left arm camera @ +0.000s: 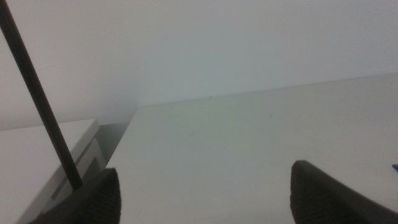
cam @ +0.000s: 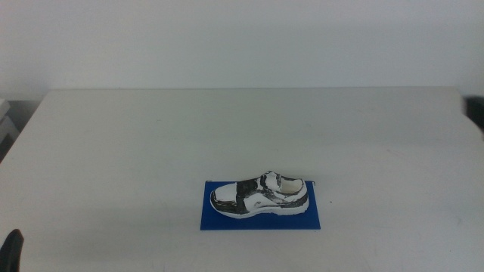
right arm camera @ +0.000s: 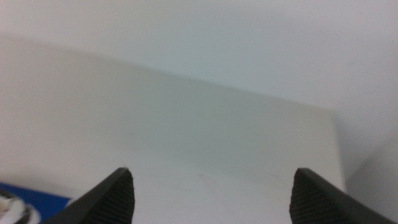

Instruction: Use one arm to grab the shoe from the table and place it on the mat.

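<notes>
The white sneaker with black patches (cam: 259,195) lies on the dark-blue mat (cam: 259,221) at the front middle of the white table (cam: 227,128), toe to the left. My left gripper (left arm camera: 205,186) is open and empty, low at the front left; a bit of it shows at the bottom edge of the middle view (cam: 11,249). My right gripper (right arm camera: 211,193) is open and empty, partly in the middle view, at its right edge. The right wrist view shows a corner of the mat (right arm camera: 37,198) and a bit of the shoe (right arm camera: 12,210). The left wrist view shows a sliver of mat (left arm camera: 395,167).
A black cable (left arm camera: 37,99) crosses the left wrist view. White furniture (left arm camera: 56,155) stands off the table's left edge, also seen in the middle view (cam: 6,121). The dark object (cam: 476,113) at the middle view's right edge is part of my right gripper.
</notes>
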